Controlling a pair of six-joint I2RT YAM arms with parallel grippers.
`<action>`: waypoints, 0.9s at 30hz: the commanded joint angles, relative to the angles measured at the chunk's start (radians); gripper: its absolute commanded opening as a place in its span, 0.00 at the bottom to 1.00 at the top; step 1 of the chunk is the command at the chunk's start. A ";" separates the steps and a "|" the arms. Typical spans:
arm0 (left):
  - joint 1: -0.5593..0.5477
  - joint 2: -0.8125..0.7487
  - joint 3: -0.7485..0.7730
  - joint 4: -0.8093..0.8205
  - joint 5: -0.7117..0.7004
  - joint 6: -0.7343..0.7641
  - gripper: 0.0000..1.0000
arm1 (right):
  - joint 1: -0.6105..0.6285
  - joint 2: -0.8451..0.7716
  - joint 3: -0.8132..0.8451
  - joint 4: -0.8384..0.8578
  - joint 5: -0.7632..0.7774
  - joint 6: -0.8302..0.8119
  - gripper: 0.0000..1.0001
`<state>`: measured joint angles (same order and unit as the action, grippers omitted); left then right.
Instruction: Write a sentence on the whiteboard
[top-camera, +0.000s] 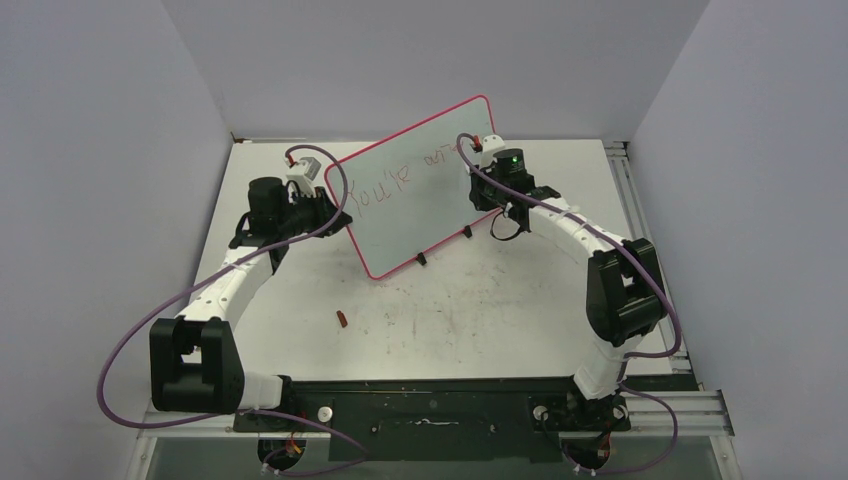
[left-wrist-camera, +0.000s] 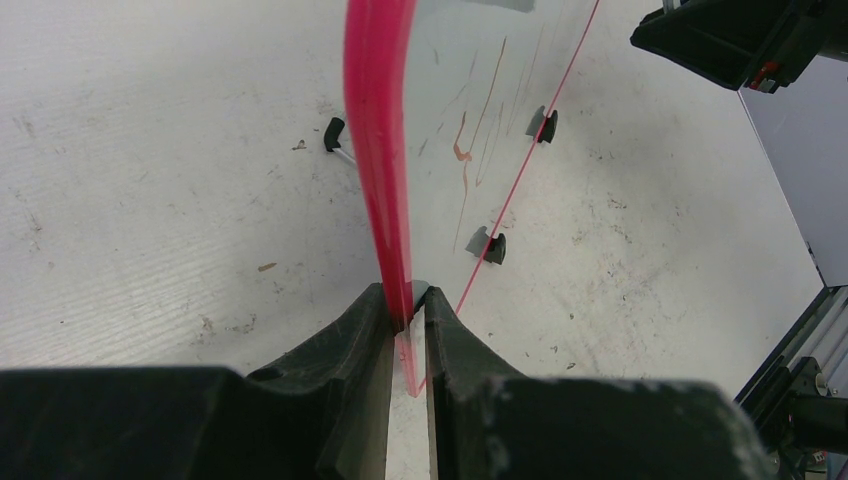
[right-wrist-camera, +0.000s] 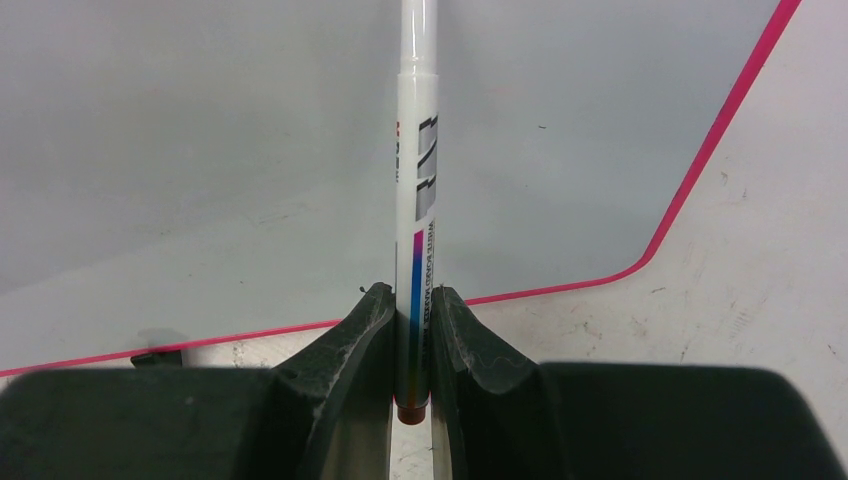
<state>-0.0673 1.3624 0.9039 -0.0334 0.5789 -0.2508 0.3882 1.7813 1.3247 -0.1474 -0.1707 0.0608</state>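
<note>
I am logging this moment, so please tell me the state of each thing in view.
whiteboard: propped up, partly written.
sentence: unfinished, "You're" plus a few letters.
marker: held, pointing at the whiteboard.
left gripper: shut on the whiteboard.
right gripper: shut on the marker.
small red piece: lying on table.

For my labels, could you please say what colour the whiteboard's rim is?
Pink-red rim, clearest in the left wrist view.
</note>
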 joint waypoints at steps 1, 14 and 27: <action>-0.006 -0.026 0.034 -0.031 -0.024 0.016 0.00 | 0.012 -0.025 -0.009 0.011 0.009 -0.001 0.05; -0.006 -0.026 0.034 -0.032 -0.028 0.018 0.00 | -0.005 -0.001 0.025 0.004 0.044 0.019 0.05; -0.006 -0.022 0.034 -0.033 -0.029 0.019 0.00 | -0.023 0.024 0.053 0.001 0.046 0.019 0.05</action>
<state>-0.0704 1.3613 0.9039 -0.0338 0.5747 -0.2504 0.3763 1.7817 1.3266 -0.1577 -0.1440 0.0681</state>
